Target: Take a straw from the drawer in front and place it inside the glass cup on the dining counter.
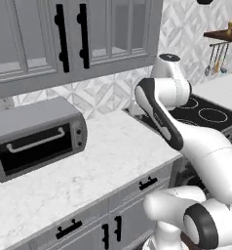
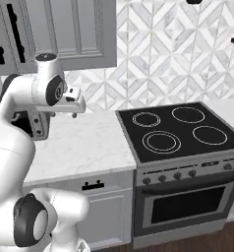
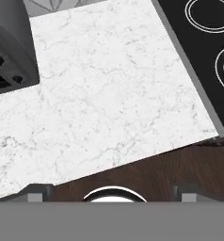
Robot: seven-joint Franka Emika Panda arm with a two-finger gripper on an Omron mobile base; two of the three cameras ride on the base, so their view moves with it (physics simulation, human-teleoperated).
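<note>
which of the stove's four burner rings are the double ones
On the black cooktop, the front left and back left burner rings: each has a second circle inside the outer one. The back right and front right rings are each a single circle.

the worktop is white marble with faint grey veins, smooth and slightly glossy — the toaster oven looks like brushed grey metal with a dark glass door; the cooktop is glossy black glass, the floor dark wood

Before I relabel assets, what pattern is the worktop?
White marble worktop with fine grey veins, clearest in the hand view.
</note>
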